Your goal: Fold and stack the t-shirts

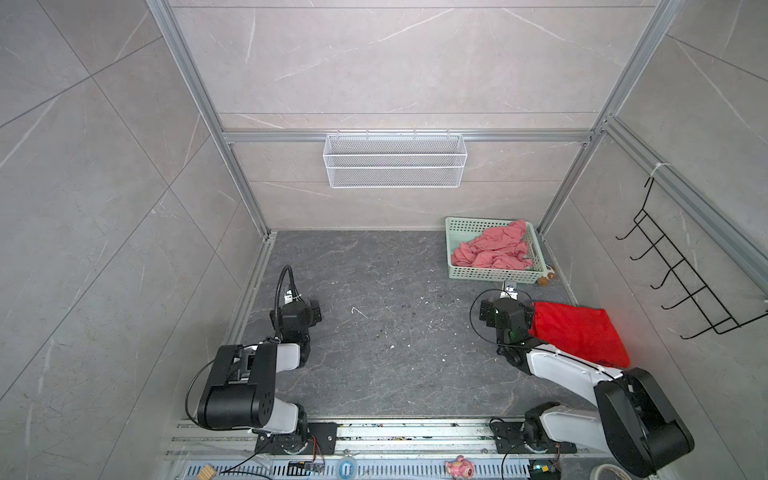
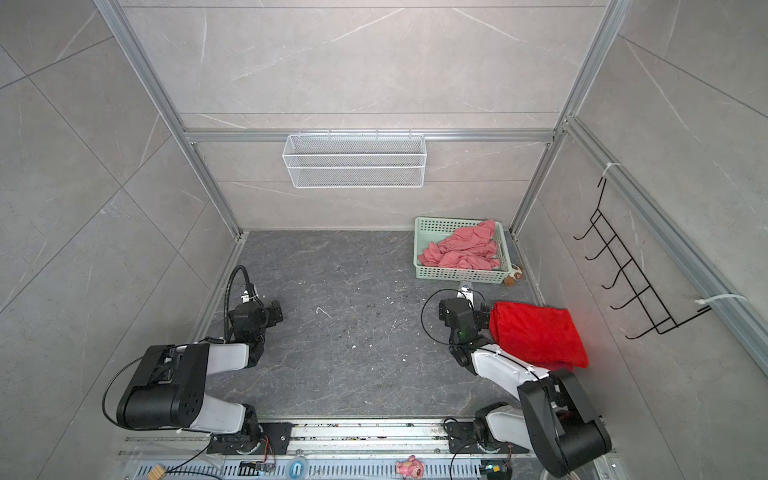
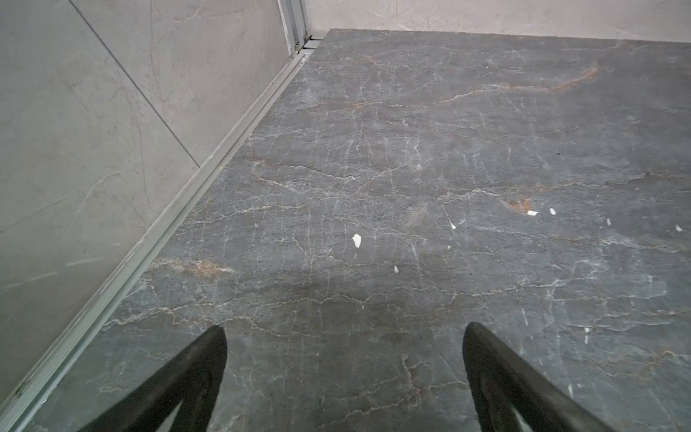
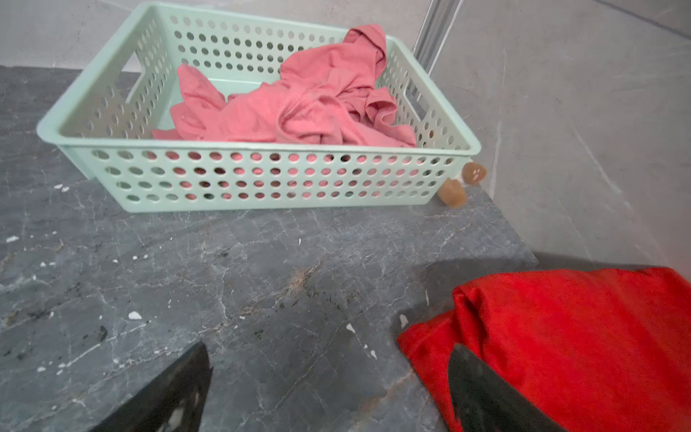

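A: Our left gripper (image 3: pixel 344 331) hangs with jaws spread wide over the bare dark-grey veined stone worktop (image 3: pixel 411 168), near its left edge. Our right gripper (image 4: pixel 329 348) is spread too, gripping nothing, one finger just beside the folded bright red fabric t-shirt (image 4: pixel 579 336) at the right edge.

B: So we judge one fold done. Next we'd reach for the crumpled salmon-pink t-shirts (image 4: pixel 299 108) in the mint-green perforated plastic basket (image 4: pixel 261 179) at the far right corner and pinch one layer.

A: The surface carries white flecks (image 3: pixel 357 240); grey tiled walls (image 1: pixel 395 62) close us in.
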### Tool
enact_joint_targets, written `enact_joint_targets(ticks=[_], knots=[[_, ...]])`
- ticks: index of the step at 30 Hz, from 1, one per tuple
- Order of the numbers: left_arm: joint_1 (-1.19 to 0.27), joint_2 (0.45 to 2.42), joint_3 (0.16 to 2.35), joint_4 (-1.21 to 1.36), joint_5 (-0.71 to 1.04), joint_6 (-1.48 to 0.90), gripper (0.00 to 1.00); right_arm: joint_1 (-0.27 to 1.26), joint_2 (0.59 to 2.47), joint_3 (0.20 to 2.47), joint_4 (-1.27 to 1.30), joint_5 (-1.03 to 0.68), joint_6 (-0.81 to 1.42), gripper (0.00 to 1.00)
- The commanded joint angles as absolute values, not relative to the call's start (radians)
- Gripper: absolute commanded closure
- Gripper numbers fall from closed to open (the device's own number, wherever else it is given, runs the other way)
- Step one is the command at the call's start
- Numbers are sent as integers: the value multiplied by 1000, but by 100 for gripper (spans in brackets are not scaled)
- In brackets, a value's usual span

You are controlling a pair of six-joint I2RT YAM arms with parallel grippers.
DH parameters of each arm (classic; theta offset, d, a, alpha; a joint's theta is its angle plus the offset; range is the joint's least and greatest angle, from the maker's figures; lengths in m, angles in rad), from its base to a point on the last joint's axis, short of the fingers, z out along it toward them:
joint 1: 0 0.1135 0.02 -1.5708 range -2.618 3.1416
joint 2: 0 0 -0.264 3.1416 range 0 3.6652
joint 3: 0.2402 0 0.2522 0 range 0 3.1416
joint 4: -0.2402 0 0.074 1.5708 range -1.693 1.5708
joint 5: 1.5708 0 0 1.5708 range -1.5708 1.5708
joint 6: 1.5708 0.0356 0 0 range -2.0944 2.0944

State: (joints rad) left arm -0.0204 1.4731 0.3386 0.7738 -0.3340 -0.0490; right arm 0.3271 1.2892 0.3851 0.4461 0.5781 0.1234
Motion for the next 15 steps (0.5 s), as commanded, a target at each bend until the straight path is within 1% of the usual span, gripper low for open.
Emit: enact_joint_targets(ticks=[1, 3, 4, 7, 10, 12, 14, 15], knots=[[-7, 1530, 332, 959, -280, -16, 0, 328, 1317, 383, 604, 538, 58, 0], [6, 1500, 343, 876, -242, -33, 0, 325, 1339, 379, 657, 524, 13, 0], [10, 1515, 340, 913, -235, -27, 0, 308, 1350, 380, 673, 498, -2, 0], [15, 1509, 343, 894, -228, -32, 0, 247, 1391, 388, 726, 420, -21, 0], [17, 1507, 345, 887, -224, -33, 0, 190, 1484, 382, 840, 328, -4, 0], [17, 1508, 347, 885, -225, -33, 0, 148, 1464, 399, 749, 249, 27, 0], [17, 1510, 348, 885, -227, -33, 0, 99, 1522, 342, 928, 163, 42, 0], [17, 1510, 347, 884, -226, -34, 0, 98, 1532, 329, 966, 162, 30, 0]])
